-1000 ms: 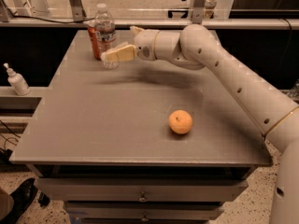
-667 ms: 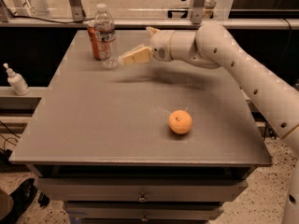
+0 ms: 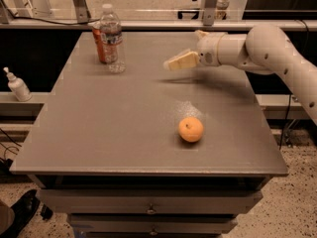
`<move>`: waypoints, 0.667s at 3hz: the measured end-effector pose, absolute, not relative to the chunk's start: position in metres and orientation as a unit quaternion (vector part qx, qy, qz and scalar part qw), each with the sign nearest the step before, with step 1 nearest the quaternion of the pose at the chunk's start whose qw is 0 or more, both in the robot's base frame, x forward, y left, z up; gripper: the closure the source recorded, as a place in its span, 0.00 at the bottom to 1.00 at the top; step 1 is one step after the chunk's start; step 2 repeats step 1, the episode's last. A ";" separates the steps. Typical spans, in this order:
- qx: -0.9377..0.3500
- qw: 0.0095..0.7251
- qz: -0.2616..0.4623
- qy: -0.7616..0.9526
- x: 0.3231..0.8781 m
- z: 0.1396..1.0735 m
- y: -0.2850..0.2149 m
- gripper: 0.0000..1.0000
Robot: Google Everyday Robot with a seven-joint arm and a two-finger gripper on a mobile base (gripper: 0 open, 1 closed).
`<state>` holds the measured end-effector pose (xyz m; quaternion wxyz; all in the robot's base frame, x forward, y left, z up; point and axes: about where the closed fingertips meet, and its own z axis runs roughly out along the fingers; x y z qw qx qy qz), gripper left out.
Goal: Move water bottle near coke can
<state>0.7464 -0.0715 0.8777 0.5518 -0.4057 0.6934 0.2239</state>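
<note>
The water bottle [image 3: 112,36] stands upright at the far left corner of the grey surface [image 3: 119,133], white cap on. Its pale label band carries print too small to read. Just behind it and touching or nearly touching it stands the coke can [image 3: 97,43]. Only the can's red-orange left side shows, the rest is hidden by the bottle, and no lettering can be read. The claw [image 3: 169,65] hovers over the far middle of the surface, pointing left toward the bottle but well apart from it. It touches nothing, and it is fully open. The white arm [image 3: 270,46] runs off the right edge. An orange [image 3: 191,129] sits nearer the front, and a white pump bottle [image 3: 18,86] stands off the surface at left.
</note>
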 end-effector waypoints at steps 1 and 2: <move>-0.405 0.551 0.220 0.696 0.747 0.875 -0.076 0.00; -0.405 0.551 0.220 0.696 0.747 0.875 -0.076 0.00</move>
